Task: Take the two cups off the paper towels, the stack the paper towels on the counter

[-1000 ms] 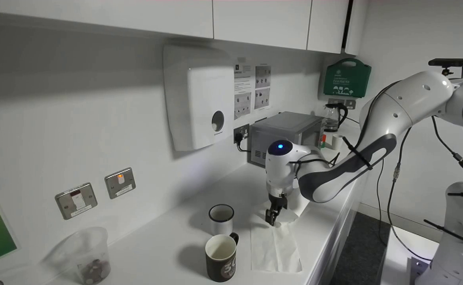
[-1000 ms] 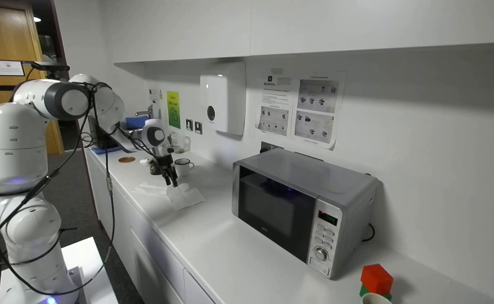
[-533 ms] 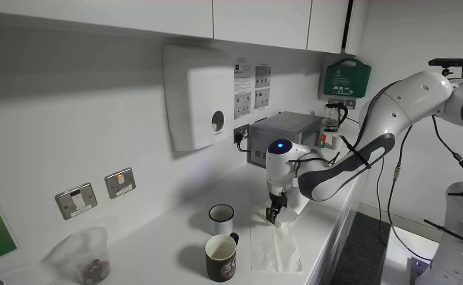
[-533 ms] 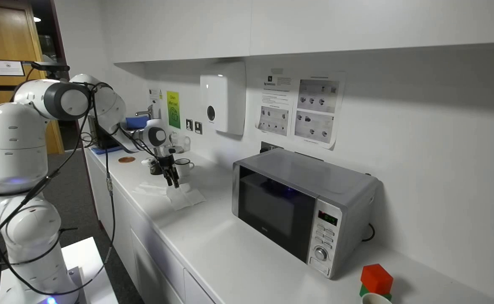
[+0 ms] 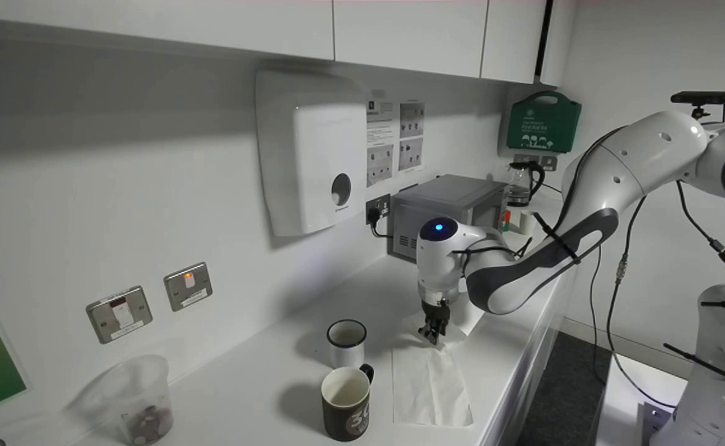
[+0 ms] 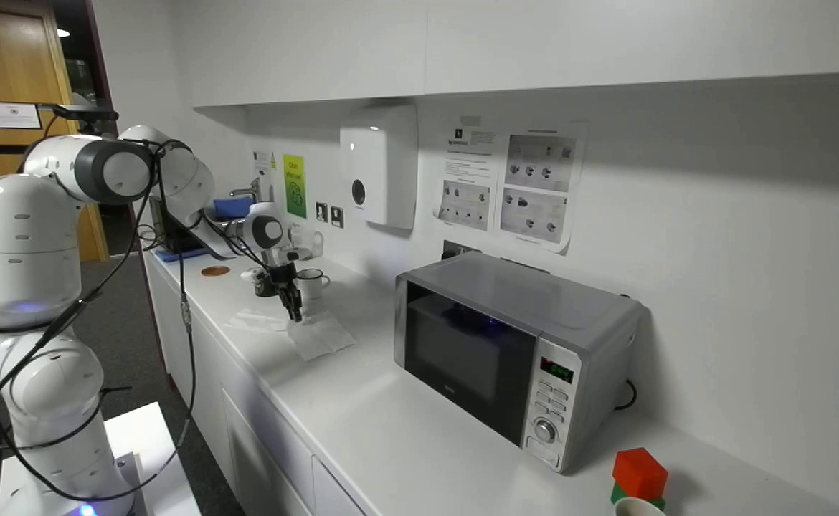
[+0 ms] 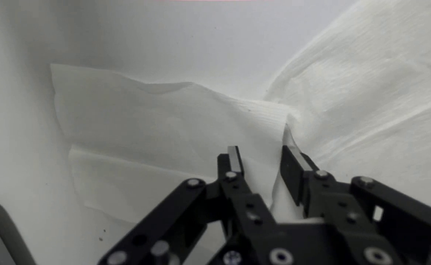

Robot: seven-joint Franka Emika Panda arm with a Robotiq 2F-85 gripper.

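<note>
**Two cups [image 5: 347, 354] stand off the paper towels [image 5: 432, 390], and the end effector [image 7: 262, 156] is low above these**

The end effector is released: in the wrist view its two fingers [image 7: 223, 165] stand apart, and through the gap between them one can see the first sheet [image 7: 156, 121]. This sheet lies on the desk [image 5: 245, 406] and has a fold line and a wavy edge. Another edge of it passes close to one finger; whether they touch, I cannot tell. The second sheet [image 7: 381, 92], a little rumpled, lies at its side, and they meet at a corner; which one is on top is not clear.

Both cups are upright on the desk. In an exterior view the dark mug [image 5: 345, 412], with pale inside, stands near the second sheet. The white cup [image 5: 346, 355], with dark rim, is near the mug, on the side of the wall [image 5: 121, 210]. A clear container [image 5: 142, 385] stands apart from both cups, close to the wall. In both exterior views a grey microwave [image 6: 513, 344] stands on the desk, and a white dispenser [image 6: 380, 168] hangs on the wall.
</note>
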